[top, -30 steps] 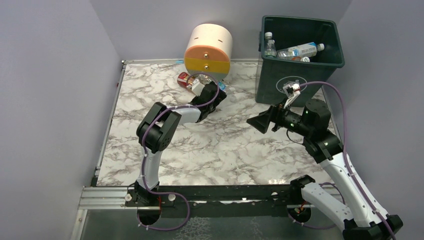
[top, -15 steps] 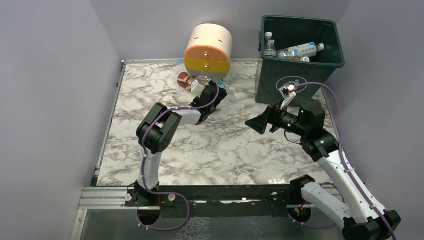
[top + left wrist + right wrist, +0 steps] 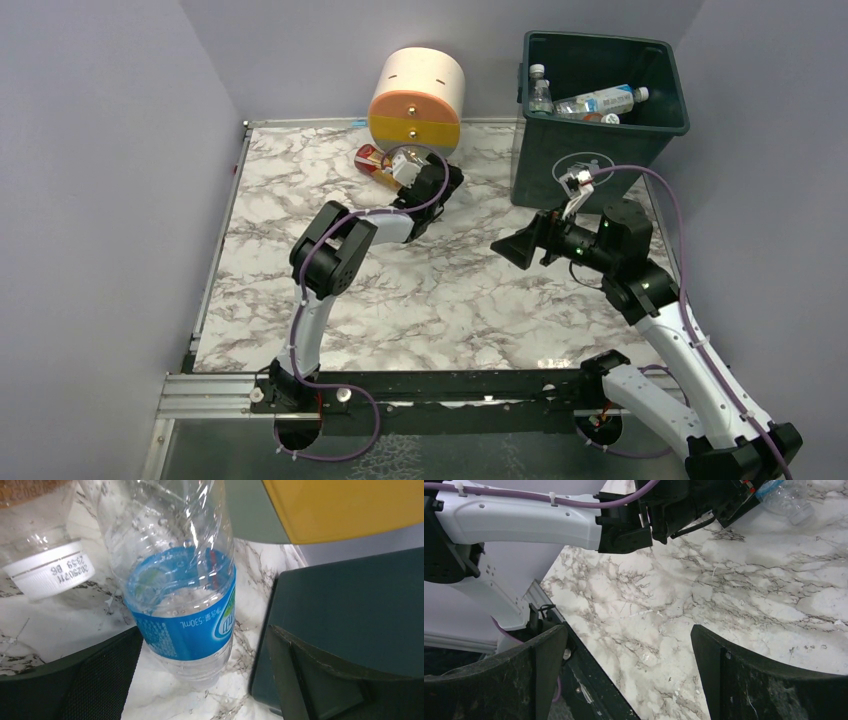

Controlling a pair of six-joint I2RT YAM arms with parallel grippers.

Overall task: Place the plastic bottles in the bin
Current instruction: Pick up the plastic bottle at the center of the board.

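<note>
Near the table's far edge, just beside the drawer unit (image 3: 415, 95), the left gripper (image 3: 205, 677) stands wide open astride the neck end of the blue-labelled bottle (image 3: 185, 615), so closing this near its end could squirt the slick, crushable thing away.

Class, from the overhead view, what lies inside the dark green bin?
Inside the bin: two clear bottles propped against a wall, one blue-labelled bottle lying across, and at least one more white-capped bottle beneath it. The near wall hides the bin's floor and anything lower.
</note>
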